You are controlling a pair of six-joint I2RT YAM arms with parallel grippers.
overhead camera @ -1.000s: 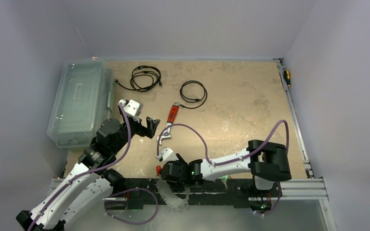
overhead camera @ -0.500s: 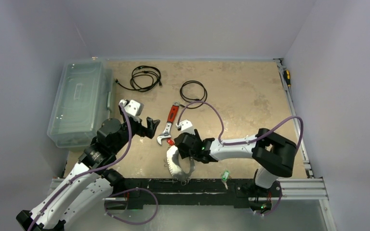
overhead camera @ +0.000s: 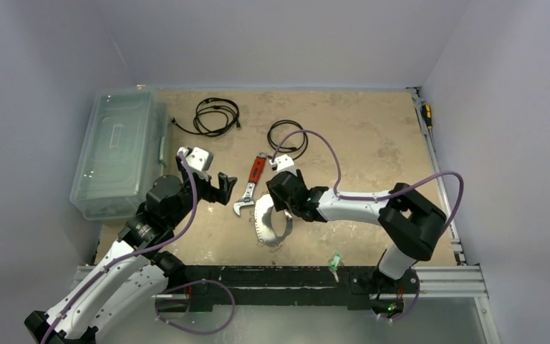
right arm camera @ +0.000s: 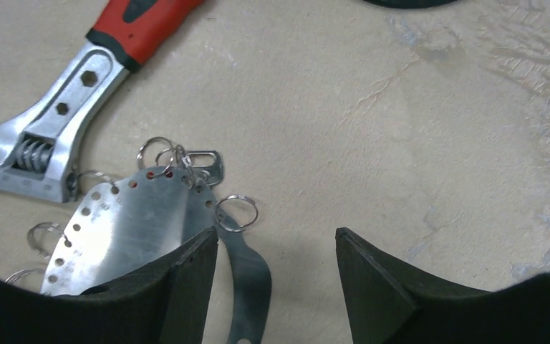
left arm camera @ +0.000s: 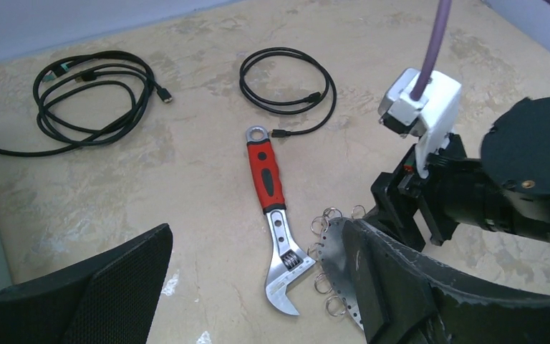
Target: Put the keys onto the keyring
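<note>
The right tool (overhead camera: 278,213), fingers spread, has one finger against the silver keyring (overhead camera: 261,228) lying on the worktop (overhead camera: 358,143) beside the wrench (overhead camera: 252,185), dragging it away from the front edge, while the left tool (overhead camera: 218,188) hovers spread wide and the green key (overhead camera: 335,261) sits well apart.

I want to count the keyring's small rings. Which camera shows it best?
Right wrist view: the keyring is close, its holes and split rings sharp, though its lower part is hidden. The left wrist view shows only one edge with rings; the top view, a small silvery arc.
</note>
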